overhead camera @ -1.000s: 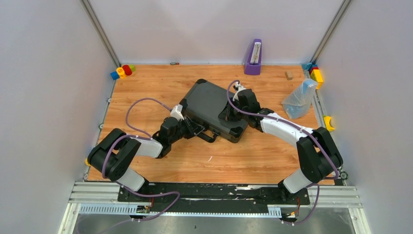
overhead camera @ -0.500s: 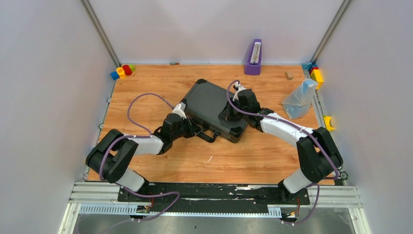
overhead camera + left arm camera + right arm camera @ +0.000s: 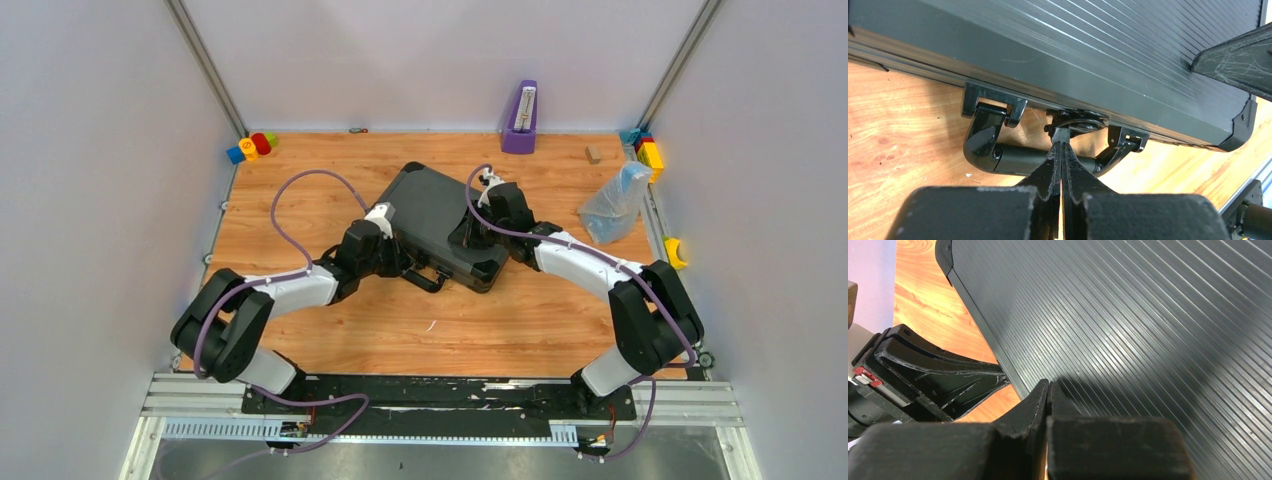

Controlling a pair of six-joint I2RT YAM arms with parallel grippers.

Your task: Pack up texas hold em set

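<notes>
One black case [image 3: 432, 212] — left gripper [image 3: 1062, 142], right gripper [image 3: 1048, 390], both closed

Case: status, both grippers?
Left gripper shut, tips at the front latch, over the handle. Right gripper shut, tips on the lid. Case closed, flat on table. Nothing blocking seen.

The shut-up case [image 3: 430, 215] lies slantwise in the middle of the worktop [image 3: 300, 190] and blocks the centre. Its handle [image 3: 1015, 157] juts out on the near side; the left pincer [image 3: 1062, 136], fingers pressed together, reaches over it to the latch between the mounts. The right pincer [image 3: 1048, 386], likewise closed, rests on the lid by an edge. Bare wood lies in front and to the left. A bag [image 3: 615, 205] narrows the right side; blocks [image 3: 250, 147] hug the far corner.
</notes>
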